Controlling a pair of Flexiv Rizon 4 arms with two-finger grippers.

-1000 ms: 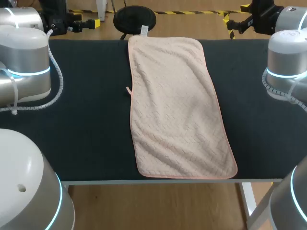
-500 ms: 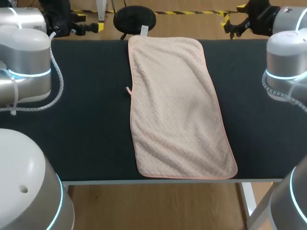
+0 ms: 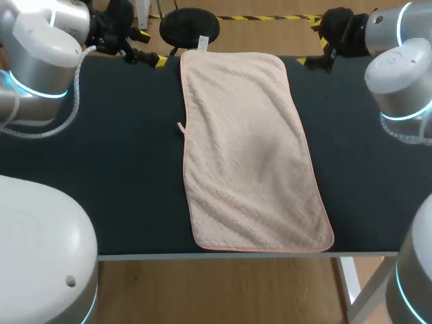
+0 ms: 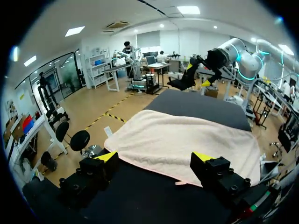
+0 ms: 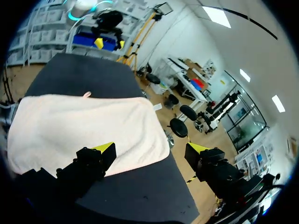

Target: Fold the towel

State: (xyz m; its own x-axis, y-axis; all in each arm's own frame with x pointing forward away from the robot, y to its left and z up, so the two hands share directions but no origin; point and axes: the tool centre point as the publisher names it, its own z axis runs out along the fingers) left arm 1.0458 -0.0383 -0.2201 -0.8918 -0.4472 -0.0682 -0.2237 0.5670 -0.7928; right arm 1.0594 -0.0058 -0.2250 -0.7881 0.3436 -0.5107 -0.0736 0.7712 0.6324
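The pale pink quilted cloth towel (image 3: pixel 250 155) lies flat across the middle of the black counter (image 3: pixel 121 169), running from the counter's far edge to its near edge. It looks soft, light and floppy, likely to sag and drag, so I'd pinch its two far corners. The left claw (image 4: pixel 155 157) and right claw (image 5: pixel 150 148) hang by the counter's far edge, both spread wide and holding nothing.
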